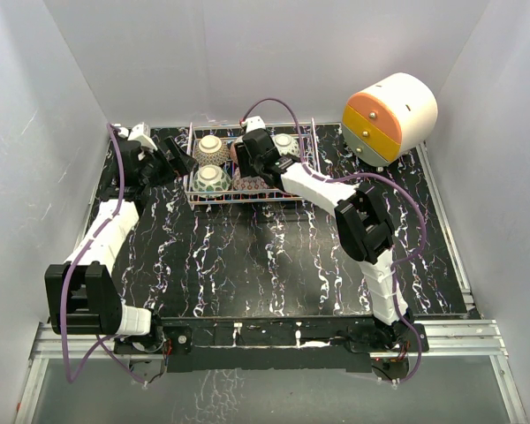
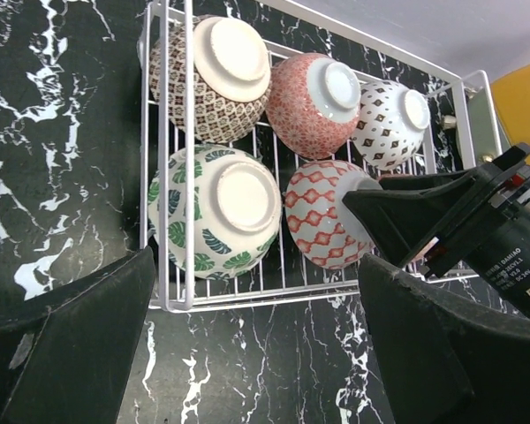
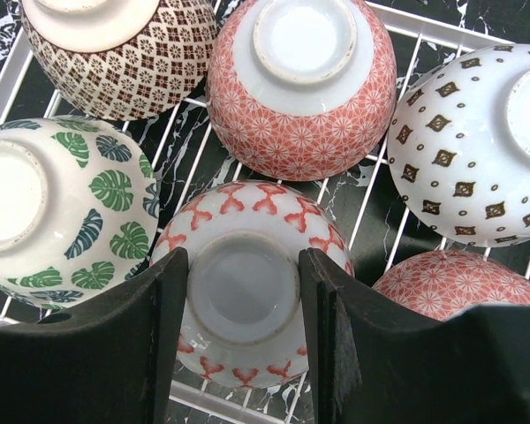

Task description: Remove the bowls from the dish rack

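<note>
Jaws of the right gripper pinch the foot ring of the near-middle red bowl; the left gripper gapes empty. That shallow ring could slip, dropping it onto 5 other bowls.

You see black, white-veined marble on the table; beside the green-leaf bowl sits a red-lattice bowl, both with pale foot rings.

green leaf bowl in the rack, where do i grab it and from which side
Take the green leaf bowl by its raised foot ring, coming straight down from above. It sits upside down with the ring on top; the dish rack rail and the neighbouring red bowl leave the flanks crowded.
</note>
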{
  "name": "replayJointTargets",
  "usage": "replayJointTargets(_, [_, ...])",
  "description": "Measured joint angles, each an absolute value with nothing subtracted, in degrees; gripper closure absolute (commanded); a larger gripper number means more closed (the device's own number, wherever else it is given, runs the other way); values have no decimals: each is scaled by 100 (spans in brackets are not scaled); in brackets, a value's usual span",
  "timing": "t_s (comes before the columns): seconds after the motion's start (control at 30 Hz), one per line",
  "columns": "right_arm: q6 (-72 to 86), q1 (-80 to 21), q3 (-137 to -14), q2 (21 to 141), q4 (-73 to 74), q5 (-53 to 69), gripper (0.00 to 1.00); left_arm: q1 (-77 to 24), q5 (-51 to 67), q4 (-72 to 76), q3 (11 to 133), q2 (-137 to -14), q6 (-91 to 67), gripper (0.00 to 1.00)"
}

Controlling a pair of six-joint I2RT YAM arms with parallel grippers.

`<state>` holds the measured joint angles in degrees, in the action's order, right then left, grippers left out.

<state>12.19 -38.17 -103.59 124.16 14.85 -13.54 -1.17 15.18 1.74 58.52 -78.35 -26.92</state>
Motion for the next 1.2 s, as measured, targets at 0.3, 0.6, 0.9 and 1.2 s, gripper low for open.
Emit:
replayJointTargets(0.3, [1376, -3730, -10449, 12416, 1529, -1232, 63, -119, 2340, 1166, 5411, -7909, -3378, 3])
replayJointTargets(0.6, [1688, -3535, -10453, 12414, 1527, -913, 63, -314, 2740, 2488, 4954, -8326, -4687, 3])
replayJointTargets(0.9, [1890, -3439, -10451, 12339, 1518, -707, 63, -482, 2707, 3087, 4960, -8326, -5175, 3])
replayJointTargets(1.2, [2018, -3339, -10444, 11957, 1409, -565, 63, -578, 2609, 3312, 4947, -8326, -5435, 3])
